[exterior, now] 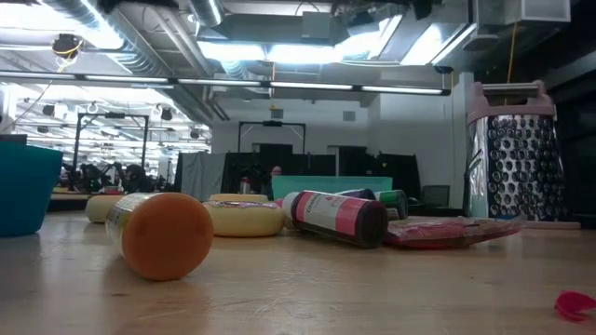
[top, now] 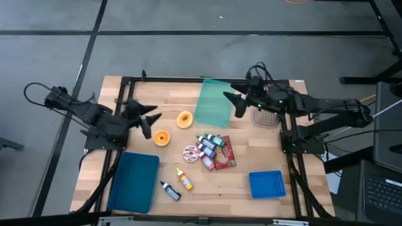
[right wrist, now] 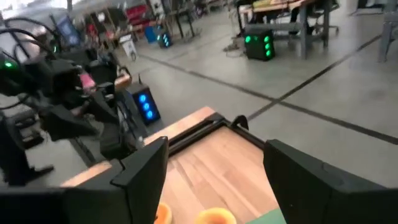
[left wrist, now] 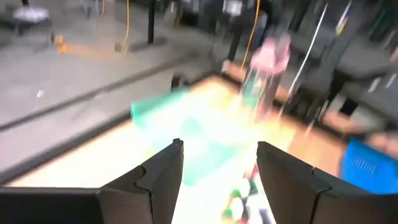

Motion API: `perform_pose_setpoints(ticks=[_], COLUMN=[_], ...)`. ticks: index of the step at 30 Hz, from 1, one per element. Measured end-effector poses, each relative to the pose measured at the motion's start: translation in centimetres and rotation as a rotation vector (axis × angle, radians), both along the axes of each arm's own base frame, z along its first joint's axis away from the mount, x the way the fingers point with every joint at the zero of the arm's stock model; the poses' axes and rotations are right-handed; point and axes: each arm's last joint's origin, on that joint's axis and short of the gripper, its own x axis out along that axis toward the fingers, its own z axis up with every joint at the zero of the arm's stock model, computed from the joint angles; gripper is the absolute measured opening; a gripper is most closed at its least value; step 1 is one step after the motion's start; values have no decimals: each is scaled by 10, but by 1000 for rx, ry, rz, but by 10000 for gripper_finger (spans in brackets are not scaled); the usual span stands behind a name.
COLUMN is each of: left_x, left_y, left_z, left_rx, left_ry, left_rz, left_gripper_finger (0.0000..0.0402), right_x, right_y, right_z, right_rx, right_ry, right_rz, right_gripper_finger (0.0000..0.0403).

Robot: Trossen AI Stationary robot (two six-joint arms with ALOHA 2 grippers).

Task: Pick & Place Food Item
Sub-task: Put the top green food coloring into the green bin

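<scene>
Left gripper hovers part open, empty, near the orange half; right gripper part open over the teal tray.

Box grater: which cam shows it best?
The low view: the grater stands upright at the right, whole and close, holes clear. The high view shows only its top, partly under the right arm. In the left wrist view it is a pink-topped blur. The right wrist view misses it.
</scene>
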Motion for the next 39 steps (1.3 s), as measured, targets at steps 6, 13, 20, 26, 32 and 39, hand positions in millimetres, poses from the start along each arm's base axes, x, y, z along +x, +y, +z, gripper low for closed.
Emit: perform_pose_setpoints(ticks=[6,13,20,26,32,39], left_x=[25,43,43,42,40,40], left_y=[4,14,21,24,24,24], left_z=[-23,-37,-36,-34,-33,-32], left_rx=[-26,-22,-16,-13,-15,-15], left_ry=[255,395,400,392,384,380], left_rz=[-82,-142,-123,-110,-112,-113], left_gripper_finger=[198,198,198,198,198,198], right_x=[18,48,75,93,105,106], right_y=[-2,1,26,49,62,64], right_z=[5,-12,-57,-101,-129,-151], right_rx=[28,87,235,300,341,387], right_ry=[175,439,646,845,928,964], right_rz=[12,53,148,190,187,164], right_gripper_finger=[261,261,261,261,261,248])
